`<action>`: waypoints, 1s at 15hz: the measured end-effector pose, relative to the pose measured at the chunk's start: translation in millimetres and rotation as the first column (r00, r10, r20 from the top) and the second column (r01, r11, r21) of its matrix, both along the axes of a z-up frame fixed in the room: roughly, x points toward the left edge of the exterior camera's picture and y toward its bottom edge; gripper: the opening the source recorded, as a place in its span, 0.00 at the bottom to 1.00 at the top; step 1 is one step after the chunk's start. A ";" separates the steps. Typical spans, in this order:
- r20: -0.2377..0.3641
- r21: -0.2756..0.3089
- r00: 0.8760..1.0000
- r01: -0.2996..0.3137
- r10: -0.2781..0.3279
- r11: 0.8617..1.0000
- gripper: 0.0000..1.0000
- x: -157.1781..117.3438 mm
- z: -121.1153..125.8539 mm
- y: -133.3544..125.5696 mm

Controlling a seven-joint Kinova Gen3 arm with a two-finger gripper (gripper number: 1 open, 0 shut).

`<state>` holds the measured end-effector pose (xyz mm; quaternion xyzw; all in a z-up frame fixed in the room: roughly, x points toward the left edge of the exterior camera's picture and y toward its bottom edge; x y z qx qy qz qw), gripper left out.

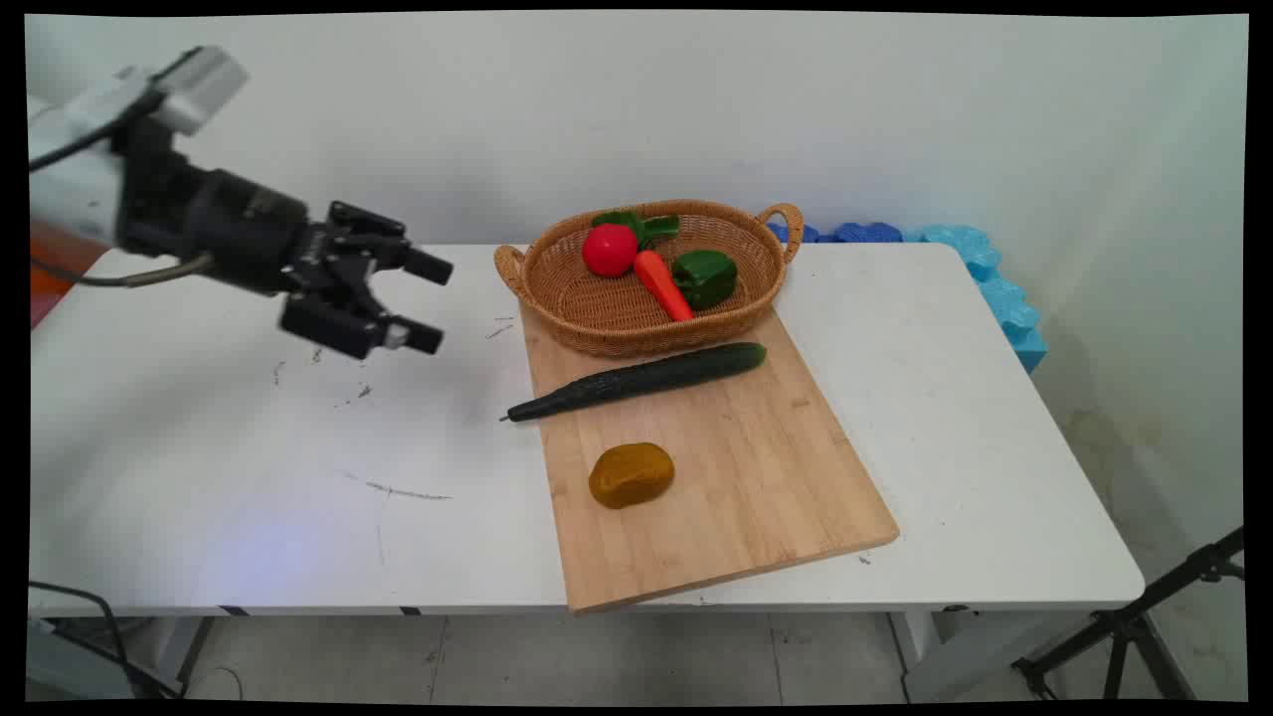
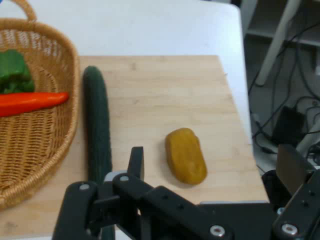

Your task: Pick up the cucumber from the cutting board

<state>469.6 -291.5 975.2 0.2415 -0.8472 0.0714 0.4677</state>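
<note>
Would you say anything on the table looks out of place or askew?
Slightly. The cutting board lies at an angle, its near corner jutting past the table's front edge. The cucumber's thin tip overhangs the board's left side. The basket sits half on the board. Nothing looks spilled or damaged.

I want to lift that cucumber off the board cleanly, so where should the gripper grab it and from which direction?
Probably at mid-length of the cucumber, from straight above, fingers straddling its narrow width. It lies flat on the cutting board, its thick end near the basket, its thin tip overhanging the board's edge. The gripper is open, up left.
</note>
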 end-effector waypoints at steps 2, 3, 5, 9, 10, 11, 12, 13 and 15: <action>0.030 0.012 0.999 -0.019 0.018 1.000 1.00 -13.1 -0.4 -11.5; 0.059 0.023 0.998 -0.035 0.034 0.999 1.00 -23.1 -1.8 -19.9; 0.098 0.039 0.994 -0.061 0.057 0.997 1.00 -35.7 -5.4 -31.1; 0.205 0.080 0.973 -0.127 0.109 0.989 1.00 -67.0 -26.9 -62.5; 0.228 0.092 0.966 -0.142 0.119 0.986 1.00 -73.1 -33.3 -68.4; 0.253 0.107 0.959 -0.161 0.129 0.981 1.00 -79.9 -41.2 -74.7; 0.274 0.120 0.952 -0.176 0.138 0.977 1.00 -85.7 -48.2 -79.7; 0.297 0.133 0.944 -0.191 0.145 0.972 1.00 -91.7 -56.2 -85.2; 0.334 0.153 0.930 -0.215 0.154 0.965 1.00 -100.5 -70.9 -94.1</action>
